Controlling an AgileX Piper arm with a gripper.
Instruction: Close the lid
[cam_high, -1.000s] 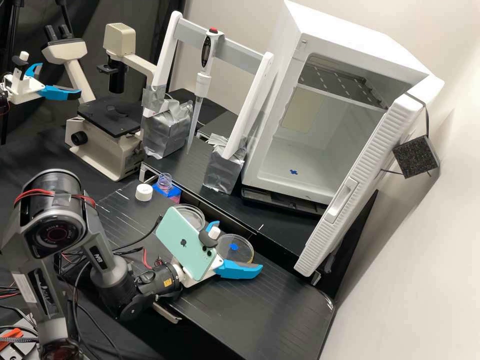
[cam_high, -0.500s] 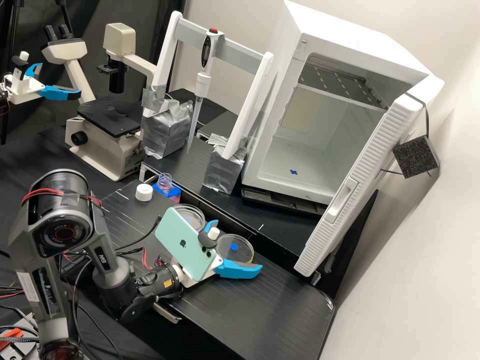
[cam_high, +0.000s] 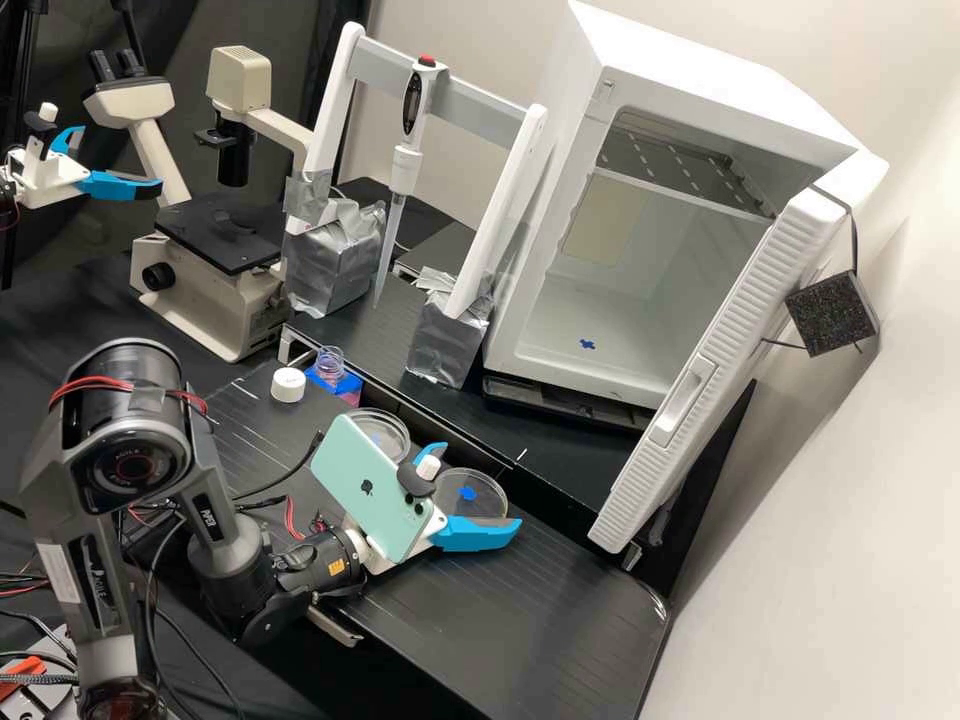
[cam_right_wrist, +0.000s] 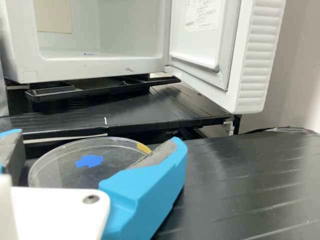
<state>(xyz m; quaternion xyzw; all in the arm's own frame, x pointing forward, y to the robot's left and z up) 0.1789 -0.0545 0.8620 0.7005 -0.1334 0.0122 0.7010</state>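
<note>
Has the gripper spread wide, one blue finger to each side of the clear, blue-marked round dish, near the worktop's back edge. Cannot tell about contact with its rim. Can see a second clear dish nearby.

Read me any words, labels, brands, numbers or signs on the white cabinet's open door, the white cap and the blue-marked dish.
Label inside the open door: print too small to read.
White cap: a faint mark on top, too small to read.
Dish: blue patch, no lettering I can make out.
</note>
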